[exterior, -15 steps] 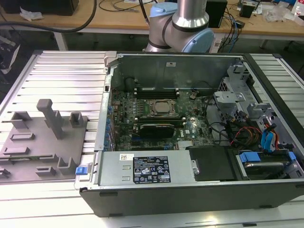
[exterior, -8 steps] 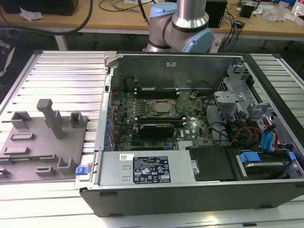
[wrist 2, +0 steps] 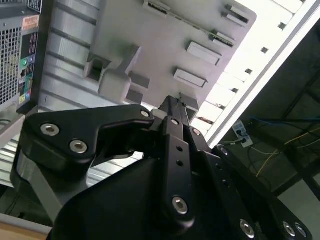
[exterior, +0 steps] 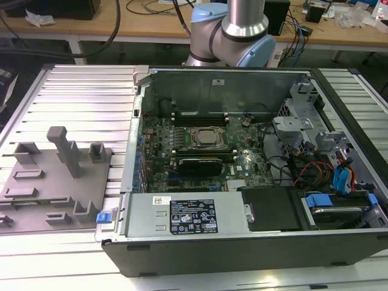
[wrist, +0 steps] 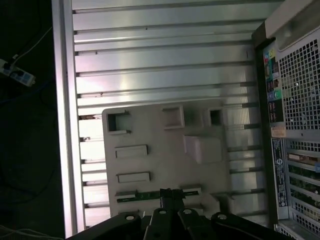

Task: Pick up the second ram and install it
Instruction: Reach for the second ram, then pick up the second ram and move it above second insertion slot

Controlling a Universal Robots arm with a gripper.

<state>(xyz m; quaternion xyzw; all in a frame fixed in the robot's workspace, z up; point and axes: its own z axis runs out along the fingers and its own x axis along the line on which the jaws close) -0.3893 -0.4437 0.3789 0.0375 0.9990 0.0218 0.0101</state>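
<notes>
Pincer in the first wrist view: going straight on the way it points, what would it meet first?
Probably the long dark-green ram stick lying in the grey moulded tray; depth is unclear.

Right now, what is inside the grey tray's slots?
One slot of the tray holds a thin green memory stick, the gripper covering its middle. Its lower part is hidden inside.

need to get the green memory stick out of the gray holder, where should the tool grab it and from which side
Pinch the memory stick across its flat faces, mid-length on its upper edge, coming straight down from above. It seems to stand on edge in a slot of the gray holder, blocks at both ends, so only that edge is free.
</notes>
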